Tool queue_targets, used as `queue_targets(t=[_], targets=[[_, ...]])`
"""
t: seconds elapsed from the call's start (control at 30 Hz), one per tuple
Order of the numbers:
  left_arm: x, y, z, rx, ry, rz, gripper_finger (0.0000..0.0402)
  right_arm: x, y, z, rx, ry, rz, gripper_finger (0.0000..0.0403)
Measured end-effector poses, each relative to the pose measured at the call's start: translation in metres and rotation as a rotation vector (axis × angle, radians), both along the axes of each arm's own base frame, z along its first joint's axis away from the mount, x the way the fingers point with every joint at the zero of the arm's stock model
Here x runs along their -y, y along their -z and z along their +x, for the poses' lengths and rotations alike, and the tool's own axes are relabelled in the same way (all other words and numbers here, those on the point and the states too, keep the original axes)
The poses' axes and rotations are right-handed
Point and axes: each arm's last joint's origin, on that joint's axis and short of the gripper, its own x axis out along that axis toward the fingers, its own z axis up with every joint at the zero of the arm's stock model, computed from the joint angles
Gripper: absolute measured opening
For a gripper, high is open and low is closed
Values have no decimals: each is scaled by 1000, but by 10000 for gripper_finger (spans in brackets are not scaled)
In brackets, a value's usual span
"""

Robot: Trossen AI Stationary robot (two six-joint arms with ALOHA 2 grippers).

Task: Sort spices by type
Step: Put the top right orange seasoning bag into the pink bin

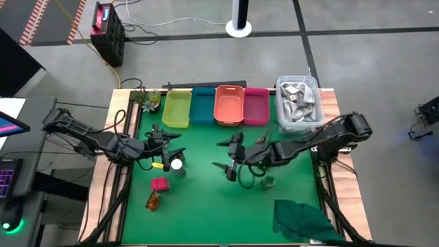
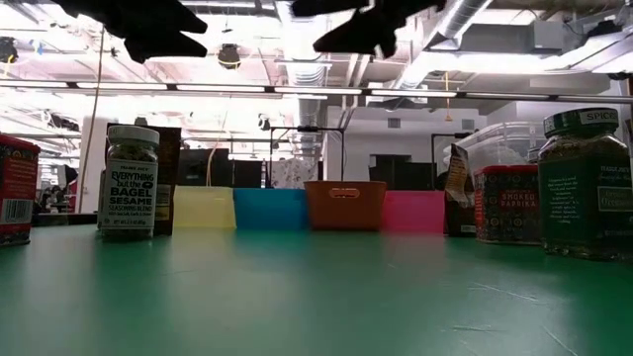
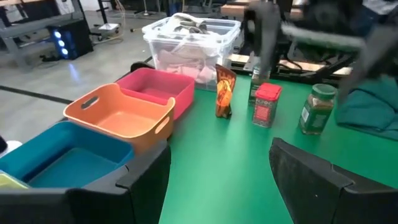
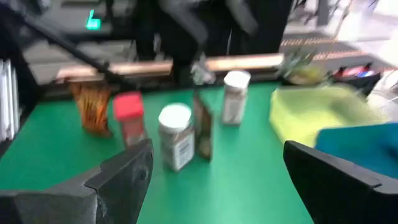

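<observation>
A green-topped desk (image 1: 206,206) carries four bins, the orange bin (image 1: 228,105) among them. Left claw (image 1: 167,138) hangs spread, empty, near its yellow-bin side; right claw (image 1: 228,156) spread, empty, just to the right of it.

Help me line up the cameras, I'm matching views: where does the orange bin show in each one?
High view: orange bin in the row at the table's far edge, between blue bin and pink bin.
Low view: middle of the back row.
Left wrist view: left of centre.
Right wrist view: not in it.
Shared landmark: the blue bin, seen in all four.
</observation>
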Motion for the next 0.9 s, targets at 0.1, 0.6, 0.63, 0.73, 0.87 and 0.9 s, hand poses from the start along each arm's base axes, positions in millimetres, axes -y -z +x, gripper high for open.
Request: queue_targets(t=[0.1, 0.6, 0.63, 0.73, 0.87, 0.9], targets=[[-2, 0, 0, -2, -11, 6, 258, -6, 13, 14, -72, -40, 4, 384], [1, 9, -4, -79, -32, 2, 258, -21, 2, 55, -95, -129, -140, 384], [3, 10, -5, -84, -32, 6, 258, -21, 2, 55, -102, -130, -145, 384], [8, 14, -10, -115, -32, 6, 258, -21, -1, 55, -94, -129, -141, 384], [15, 20, -18, -147, -44, 6, 258, -29, -2, 53, -75, -155, -141, 384], [17, 20, -19, -144, -46, 10, 258, -31, -1, 54, -73, -164, -139, 384]])
